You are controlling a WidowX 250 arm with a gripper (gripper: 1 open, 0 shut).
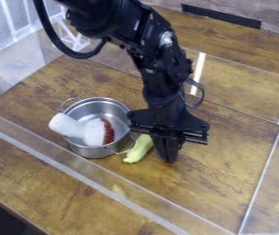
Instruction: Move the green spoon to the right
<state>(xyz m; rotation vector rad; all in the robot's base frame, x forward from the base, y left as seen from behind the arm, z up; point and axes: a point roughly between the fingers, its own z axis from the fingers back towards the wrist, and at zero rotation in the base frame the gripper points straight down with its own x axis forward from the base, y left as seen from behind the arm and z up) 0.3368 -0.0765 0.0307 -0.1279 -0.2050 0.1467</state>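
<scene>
Pressing its tips together low over the desk, the pincer (167,152) is closed right at the spoon (139,149), and this looks like the run-up to the key contact of the whole job! Is the spoon pinched in there? Not yet, folks, though the dark fingers and their own hardware cover that far end, and the metal bowl is out of sight. What does show is the thick yellow-green handle, poking out on the left of the tips as the camera sees it, slanting down towards the near side.

Just past the handle sits the pot (76,117), its near-right wall close beside the spoon, a wire handle reaching out between them. Inside it lies the white roll (66,126) with its red patch, no part of today's play. Behind it all, the black arm (149,41) leans in from the far side, over the wooden desk (228,170).

So which step is in hand? I'd call it the lining-up beside the spoon, before the grip; the shift to the right looks to be still ahead, with the spoon this near the pot. Next up: open the fingers, bring them over the spoon, grip it, raise it slightly, then carry it right, away from the pot. The danger? A loose hold lets it swivel, or the handle snags that wire!
</scene>
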